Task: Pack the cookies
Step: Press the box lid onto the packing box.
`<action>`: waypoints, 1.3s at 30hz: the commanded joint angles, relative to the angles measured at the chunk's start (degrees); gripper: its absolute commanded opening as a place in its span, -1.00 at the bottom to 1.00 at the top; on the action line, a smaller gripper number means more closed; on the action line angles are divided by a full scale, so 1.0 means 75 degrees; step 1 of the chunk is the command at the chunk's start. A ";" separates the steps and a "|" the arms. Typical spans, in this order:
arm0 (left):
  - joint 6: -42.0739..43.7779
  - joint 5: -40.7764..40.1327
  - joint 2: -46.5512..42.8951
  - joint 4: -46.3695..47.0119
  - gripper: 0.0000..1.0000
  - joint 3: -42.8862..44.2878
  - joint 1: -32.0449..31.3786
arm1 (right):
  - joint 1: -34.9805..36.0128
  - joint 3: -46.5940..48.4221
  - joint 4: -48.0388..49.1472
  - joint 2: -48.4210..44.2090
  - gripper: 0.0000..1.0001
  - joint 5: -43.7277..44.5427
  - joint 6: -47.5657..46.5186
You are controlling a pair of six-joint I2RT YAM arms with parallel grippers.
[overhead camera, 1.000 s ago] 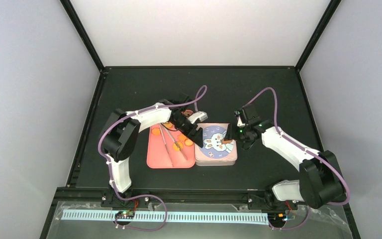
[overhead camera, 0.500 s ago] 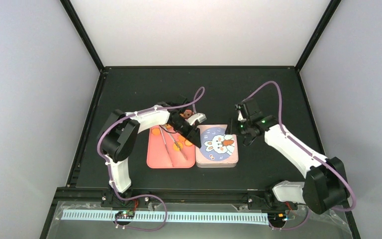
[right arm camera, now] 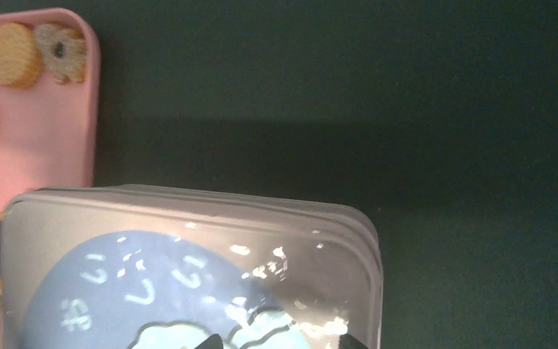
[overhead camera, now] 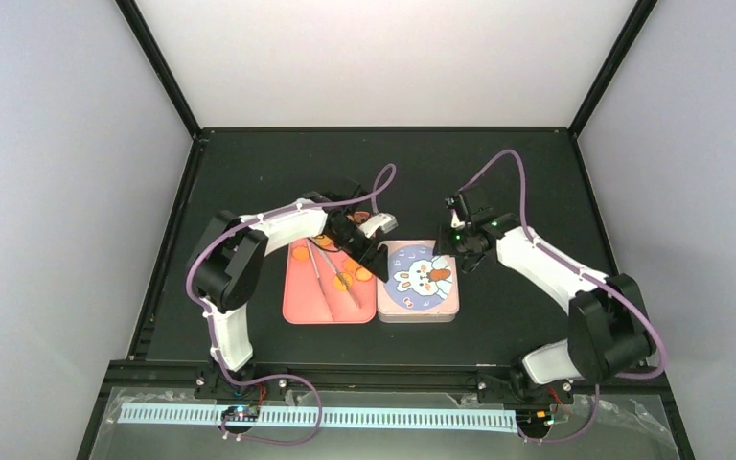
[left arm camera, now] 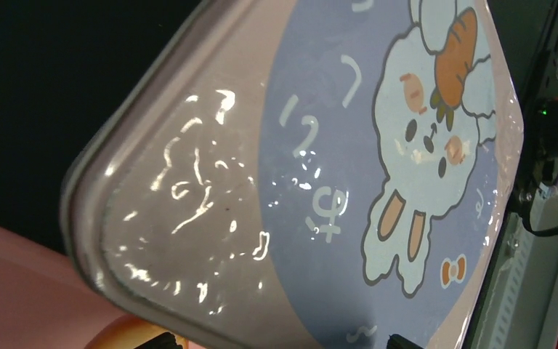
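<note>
A closed pink tin with a blue rabbit lid (overhead camera: 418,280) sits beside a pink tray (overhead camera: 299,305). A few orange cookies (overhead camera: 343,281) lie on the tray. My left gripper (overhead camera: 376,257) is open at the tin's back left corner. Its tips straddle the lid (left arm camera: 349,145) in the left wrist view, and an orange cookie (left arm camera: 122,334) shows at the lid's edge. My right gripper (overhead camera: 448,257) is open at the tin's back right corner, hovering over the lid (right arm camera: 189,276). Round cookies (right arm camera: 13,45) and a flower-shaped one (right arm camera: 62,49) lie on the tray's corner (right arm camera: 51,138).
Metal tongs (overhead camera: 324,280) lie lengthwise on the pink tray among the cookies. The dark tabletop (overhead camera: 422,172) is walled by a black frame. Purple cables loop above both wrists.
My right gripper has drawn back from over the rabbit lid to the tin's back right corner. My left gripper has shifted slightly back and left.
</note>
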 commanded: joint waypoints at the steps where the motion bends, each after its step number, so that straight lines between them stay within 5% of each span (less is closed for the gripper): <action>1: 0.0415 -0.0514 -0.0476 -0.0415 0.56 0.0415 0.0046 | -0.0306 -0.0049 0.0509 0.0579 -0.20 -0.0120 -0.0095; 11: 0.1111 -0.1561 -0.0380 -0.0594 0.68 0.0942 0.0044 | -0.0449 -0.0533 0.0988 0.0890 -0.32 -0.0085 -0.0082; 19: 0.1067 -0.2175 0.0475 -0.0543 0.56 0.1096 0.0031 | -0.0437 -0.0895 0.0879 0.0159 -0.35 -0.0089 -0.0137; 27: 0.0686 -0.2893 0.1001 -0.0434 0.21 0.0996 0.0035 | -0.0400 -0.0744 0.0914 -0.0747 -0.32 -0.0570 0.0004; 32: 0.0663 -0.2807 0.0784 -0.0332 0.20 0.0947 0.0033 | -0.0252 -0.0435 0.0781 -0.0950 -0.29 -0.0678 0.0071; 35: 0.0751 -0.2777 0.0693 -0.0569 0.27 0.1182 0.0032 | -0.0202 -0.0385 0.0758 -0.0970 -0.27 -0.0720 0.0129; 39: 0.0943 -0.2914 0.0306 -0.1154 0.68 0.1656 0.0074 | -0.0203 -0.0366 0.0771 -0.1346 0.03 -0.0465 0.0105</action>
